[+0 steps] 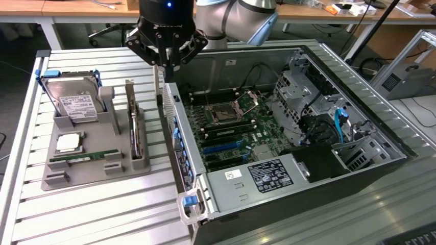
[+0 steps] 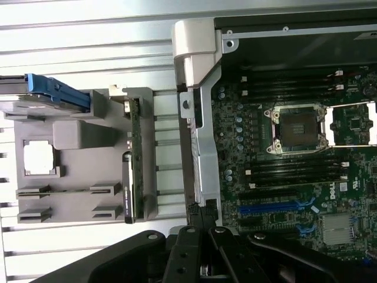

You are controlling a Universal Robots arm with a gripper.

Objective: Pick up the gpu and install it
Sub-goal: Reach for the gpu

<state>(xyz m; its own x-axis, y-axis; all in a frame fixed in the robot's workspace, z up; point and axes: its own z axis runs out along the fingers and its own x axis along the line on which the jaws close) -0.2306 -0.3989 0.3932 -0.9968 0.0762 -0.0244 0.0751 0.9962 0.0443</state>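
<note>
A pale slatted desk (image 1: 95, 209) lies in the foreground. Behind it stand wooden tables (image 1: 75, 9) on a dark floor (image 1: 17, 56).

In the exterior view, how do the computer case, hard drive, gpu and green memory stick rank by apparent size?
1. computer case
2. hard drive
3. gpu, similar in length to the hard drive but seen edge-on, so this rank is unsure
4. memory stick, smallest

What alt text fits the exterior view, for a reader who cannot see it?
A robot arm's shut gripper hangs over the wall of an open computer case, on the side nearest a grey holder. The gpu stands on edge in that holder, beside a hard drive.
</note>
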